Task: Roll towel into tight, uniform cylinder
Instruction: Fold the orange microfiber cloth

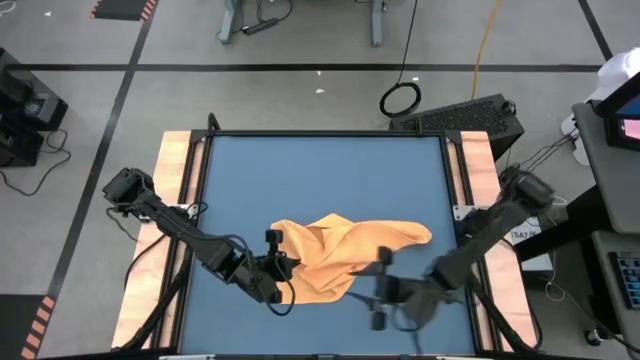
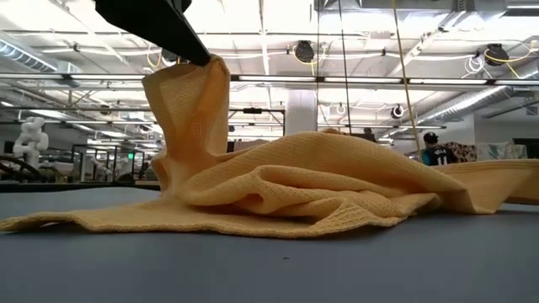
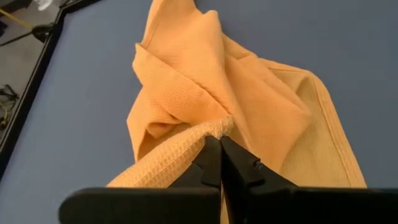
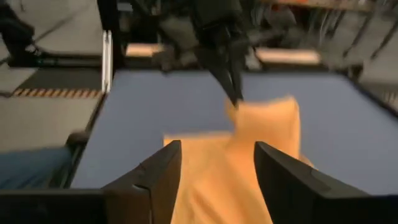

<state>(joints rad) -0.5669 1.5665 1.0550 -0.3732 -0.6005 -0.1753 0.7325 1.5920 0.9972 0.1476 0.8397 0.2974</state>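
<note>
Two dark arms reach over a blue desk (image 1: 320, 180) with pale wooden side strips; nothing but the towel (image 1: 340, 255) lies on its surface. That towel is a crumpled orange-yellow heap in the lower middle of the high view, between the two grippers, with one flat corner stretching toward the right of the frame. Its weave is a fine waffle grid, soft and matte, with a stitched hem along the edges, and it falls in loose, rounded folds in the low view.

At the heap's left edge, the left gripper (image 1: 283, 265) is clamped on a pinch of cloth; in the low view this corner stands lifted into a tall peak at the upper left, with the dark fingers (image 2: 189, 42) gripping its tip. Its own wrist view shows the two fingers pressed together, fabric bunched between them.

In the lower centre-right of the high view, the right gripper (image 1: 380, 290) hangs just off the towel's near edge, blurred, its fingers (image 4: 155, 174) spread apart and holding nothing, the cloth visible between them.

Beyond the desk sit a coiled black cable (image 1: 401, 98) on the grey floor and a dark case (image 1: 470, 118) at the upper right corner. A person (image 2: 436, 151) stands far back in the room at the right of the low view.
</note>
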